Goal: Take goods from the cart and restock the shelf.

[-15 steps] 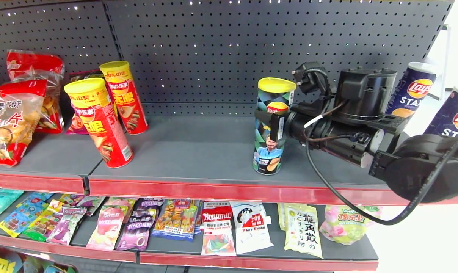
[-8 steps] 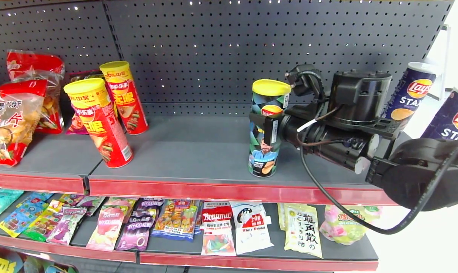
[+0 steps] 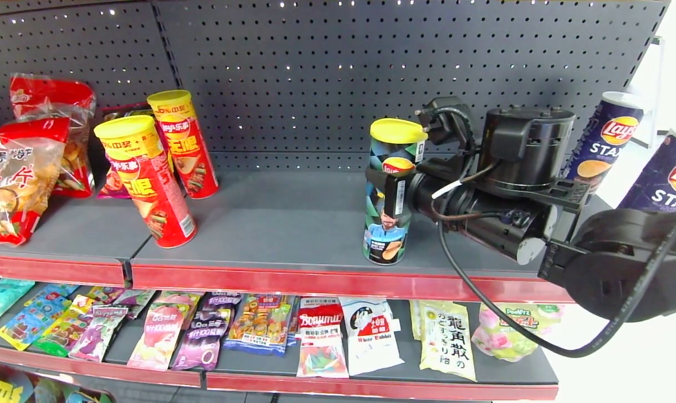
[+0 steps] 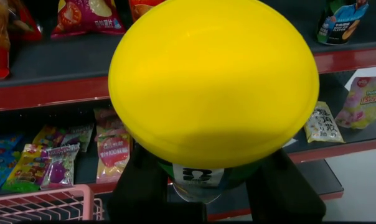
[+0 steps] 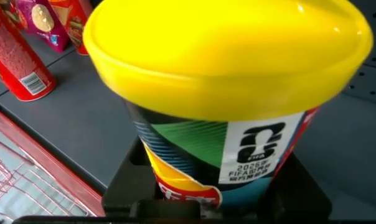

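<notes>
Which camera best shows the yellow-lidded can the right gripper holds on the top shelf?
The head view: the can shows whole, upright near the shelf edge, in the right gripper. The right wrist view shows its lid and upper label close up; the left wrist view, its base far off.

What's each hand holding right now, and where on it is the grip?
Right hand grips a yellow-lidded chip can around the middle of its body. Left hand holds a second yellow-lidded can by its body, below the lid.
</notes>
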You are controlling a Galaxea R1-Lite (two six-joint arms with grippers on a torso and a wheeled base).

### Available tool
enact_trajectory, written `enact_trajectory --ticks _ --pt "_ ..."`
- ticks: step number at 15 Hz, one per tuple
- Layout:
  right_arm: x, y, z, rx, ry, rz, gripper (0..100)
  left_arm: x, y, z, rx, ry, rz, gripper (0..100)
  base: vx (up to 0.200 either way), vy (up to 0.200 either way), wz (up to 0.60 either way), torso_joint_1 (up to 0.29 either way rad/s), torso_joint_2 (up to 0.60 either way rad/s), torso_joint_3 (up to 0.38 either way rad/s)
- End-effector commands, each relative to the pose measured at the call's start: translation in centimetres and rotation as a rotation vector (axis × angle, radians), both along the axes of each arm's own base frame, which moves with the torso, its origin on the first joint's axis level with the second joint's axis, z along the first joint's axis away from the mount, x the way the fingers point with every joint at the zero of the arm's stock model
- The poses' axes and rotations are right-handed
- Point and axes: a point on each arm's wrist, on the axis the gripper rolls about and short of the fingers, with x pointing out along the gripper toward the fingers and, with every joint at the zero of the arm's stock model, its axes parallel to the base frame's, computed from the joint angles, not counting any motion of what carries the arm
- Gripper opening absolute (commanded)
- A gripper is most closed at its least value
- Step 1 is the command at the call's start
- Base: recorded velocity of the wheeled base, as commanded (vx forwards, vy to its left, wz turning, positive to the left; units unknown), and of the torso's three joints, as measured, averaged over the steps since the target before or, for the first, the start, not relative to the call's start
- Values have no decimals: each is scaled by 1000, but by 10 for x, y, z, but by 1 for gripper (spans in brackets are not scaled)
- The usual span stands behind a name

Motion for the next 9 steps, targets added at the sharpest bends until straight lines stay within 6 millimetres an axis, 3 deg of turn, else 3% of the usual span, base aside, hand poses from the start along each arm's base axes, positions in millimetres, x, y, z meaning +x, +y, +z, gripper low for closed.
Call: enact_trajectory --ticks 1,9 --pt "-1 0 0 -4 -2 0 0 0 0 0 0 3 1 0 0 0 0 0 0 0" --pt "-3 -1 2 -13 -12 6 0 0 0 0 0 3 1 0 0 0 0 0 0 0"
